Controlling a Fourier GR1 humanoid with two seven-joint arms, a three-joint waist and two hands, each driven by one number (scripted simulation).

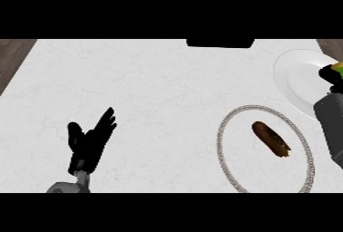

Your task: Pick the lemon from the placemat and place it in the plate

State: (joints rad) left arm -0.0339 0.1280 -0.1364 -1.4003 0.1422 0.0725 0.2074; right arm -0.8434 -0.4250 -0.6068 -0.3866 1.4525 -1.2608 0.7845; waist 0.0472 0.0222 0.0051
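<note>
The right robot hand (331,78) is curled around the lemon (339,69) over the plate (299,81), a light, firm, smooth-skinned fruit best clasped about its middle, while the left robot hand (90,138) rests open.

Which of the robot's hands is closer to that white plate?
The right hand. It is over the plate at the view's right edge, with something yellow-green at its fingers. The left hand rests open far off at the lower left of the counter.
</note>
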